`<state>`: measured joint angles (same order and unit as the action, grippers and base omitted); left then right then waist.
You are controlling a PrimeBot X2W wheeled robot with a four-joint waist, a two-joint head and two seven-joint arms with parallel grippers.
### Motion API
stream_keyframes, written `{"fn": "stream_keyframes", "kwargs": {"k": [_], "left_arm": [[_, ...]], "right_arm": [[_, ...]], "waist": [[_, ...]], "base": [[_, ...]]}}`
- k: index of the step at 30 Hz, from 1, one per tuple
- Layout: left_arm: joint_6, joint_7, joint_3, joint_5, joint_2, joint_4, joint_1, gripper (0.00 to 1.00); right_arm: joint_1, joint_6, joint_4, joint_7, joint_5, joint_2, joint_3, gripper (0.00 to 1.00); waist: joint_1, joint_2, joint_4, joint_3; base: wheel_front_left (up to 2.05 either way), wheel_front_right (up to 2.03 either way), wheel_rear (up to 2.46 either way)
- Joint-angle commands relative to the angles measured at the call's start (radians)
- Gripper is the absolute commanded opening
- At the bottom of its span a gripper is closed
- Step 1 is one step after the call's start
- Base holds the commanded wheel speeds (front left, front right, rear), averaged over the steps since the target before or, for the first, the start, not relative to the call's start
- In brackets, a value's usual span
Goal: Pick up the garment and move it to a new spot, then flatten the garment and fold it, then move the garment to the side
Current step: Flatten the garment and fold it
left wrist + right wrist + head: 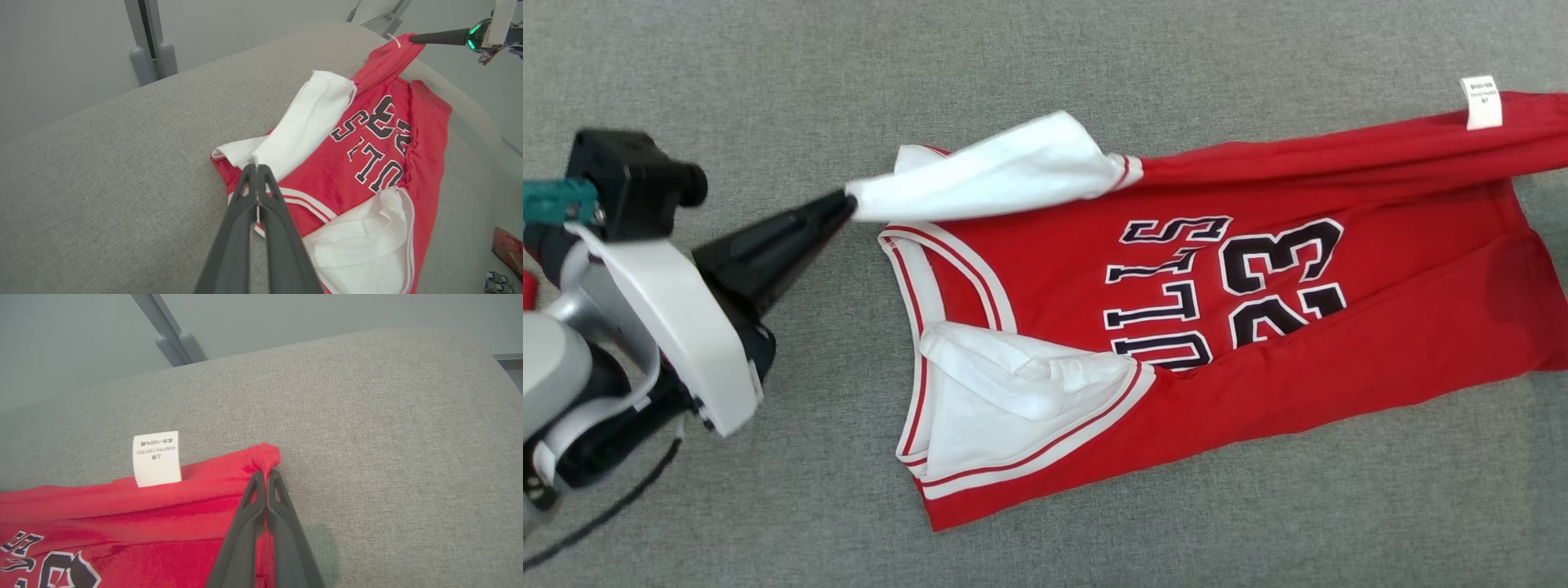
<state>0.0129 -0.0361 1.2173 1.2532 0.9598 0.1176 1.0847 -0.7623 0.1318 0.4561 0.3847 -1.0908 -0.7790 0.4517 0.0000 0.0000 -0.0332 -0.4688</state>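
The garment [1258, 327] is a red sleeveless jersey with white trim and dark lettering, lying sideways on the grey padded surface, its far long edge lifted. My left gripper [845, 204] is shut on the white-lined shoulder strap at the garment's left end; in the left wrist view the left gripper [256, 168] pinches that white fabric [302, 122]. My right gripper [265, 473] is shut on the red hem corner of the garment [122, 506], beside the white care label [157, 459]. The right gripper [412, 38] also appears at the top right of the left wrist view, holding up that corner.
The grey padded surface [768, 82] stretches all around the garment. Grey metal frame posts [151, 41] stand behind its far edge. Small objects [506, 249] lie off the surface at the lower right of the left wrist view.
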Motion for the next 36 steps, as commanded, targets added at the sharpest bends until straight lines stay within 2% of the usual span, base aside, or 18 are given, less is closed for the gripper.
{"fn": "stream_keyframes", "kwargs": {"k": [1, 7, 10, 14, 18, 19, 20, 21, 22, 23, 24, 28, 31, 32, 36], "left_arm": [[-0.029, -0.005, 0.009, 0.005, 0.022, 0.054, -0.04, 0.0], [-0.109, -0.014, 0.038, 0.001, 0.063, 0.198, -0.16, 0.0], [-0.142, -0.02, 0.048, -0.01, 0.064, 0.236, -0.217, 0.0], [-0.166, -0.005, 0.053, -0.032, 0.031, 0.238, -0.274, 0.0], [-0.206, 0.036, 0.057, -0.079, -0.036, 0.185, -0.343, 0.0], [-0.217, 0.049, 0.057, -0.089, -0.05, 0.171, -0.352, 0.0], [-0.229, 0.066, 0.056, -0.089, -0.066, 0.158, -0.364, 0.13], [-0.229, 0.066, 0.056, -0.089, -0.066, 0.158, -0.364, 0.13], [-0.24, 0.083, 0.053, -0.078, -0.081, 0.148, -0.381, 0.32], [-0.256, 0.105, 0.044, -0.069, -0.091, 0.139, -0.396, 0.63], [-0.281, 0.14, 0.026, -0.061, -0.101, 0.131, -0.409, 1.0], [-0.389, 0.263, -0.034, -0.05, -0.145, 0.108, -0.489, 1.0], [-0.467, 0.297, -0.102, -0.081, -0.202, 0.105, -0.562, 1.0], [-0.49, 0.3, -0.138, -0.102, -0.226, 0.102, -0.59, 1.0], [-0.577, 0.301, -0.316, -0.302, -0.346, 0.093, -0.728, 1.0]], "right_arm": [[0.039, -0.002, -0.008, -0.003, -0.008, -0.023, -0.017, 0.0], [0.168, -0.002, -0.055, 0.002, -0.027, -0.053, -0.061, 0.0], [0.231, -0.002, -0.079, 0.004, -0.019, -0.059, -0.083, 0.0], [0.295, -0.002, -0.104, 0.032, 0.008, -0.043, -0.096, 0.0], [0.31, -0.002, -0.106, 0.063, 0.053, -0.004, -0.108, 0.0], [0.307, -0.002, -0.103, 0.055, 0.067, 0.005, -0.114, 0.3], [0.306, -0.002, -0.098, 0.046, 0.076, 0.017, -0.125, 0.73], [0.306, -0.002, -0.098, 0.046, 0.076, 0.017, -0.125, 0.73], [0.307, -0.002, -0.097, 0.037, 0.087, 0.027, -0.136, 1.0], [0.311, -0.002, -0.097, 0.025, 0.099, 0.034, -0.149, 1.0], [0.322, -0.002, -0.098, 0.008, 0.108, 0.039, -0.165, 1.0], [0.395, -0.002, -0.131, -0.101, 0.131, 0.073, -0.245, 1.0], [0.49, -0.002, -0.158, -0.21, 0.165, 0.103, -0.308, 1.0], [0.522, -0.002, -0.164, -0.244, 0.181, 0.117, -0.324, 1.0], [0.626, -0.001, -0.176, -0.383, 0.249, 0.202, -0.383, 1.0]], "waist": [[0.0, 0.0, 0.01, 0.007], [0.0, 0.0, 0.026, 0.02], [0.0, 0.0, 0.032, 0.023], [0.0, 0.0, 0.035, 0.029], [0.0, 0.0, 0.024, 0.036], [0.0, 0.0, 0.023, 0.041], [0.0, 0.0, 0.022, 0.046], [0.0, 0.0, 0.022, 0.046], [0.0, 0.0, 0.02, 0.053], [0.0, 0.0, 0.018, 0.062], [0.0, 0.0, 0.017, 0.072], [0.0, 0.0, 0.018, 0.12], [0.0, 0.0, 0.028, 0.158], [0.0, 0.0, 0.032, 0.169], [0.0, 0.0, 0.05, 0.211]], "base": [[0.0, 0.0, 0.0], [0.0, 0.0, 0.0], [0.0, 0.0, 0.0], [0.0, 0.0, 0.0], [0.0, 0.0, 0.0], [0.0, 0.0, 0.0], [0.0, 0.0, 0.0], [0.0, 0.0, 0.0], [0.0, 0.0, 0.0], [0.0, 0.0, 0.0], [0.0, 0.0, 0.0], [0.0, 0.0, 0.0], [0.0, 0.0, 0.0], [0.0, 0.0, 0.0], [0.0, 0.0, 0.0]]}}
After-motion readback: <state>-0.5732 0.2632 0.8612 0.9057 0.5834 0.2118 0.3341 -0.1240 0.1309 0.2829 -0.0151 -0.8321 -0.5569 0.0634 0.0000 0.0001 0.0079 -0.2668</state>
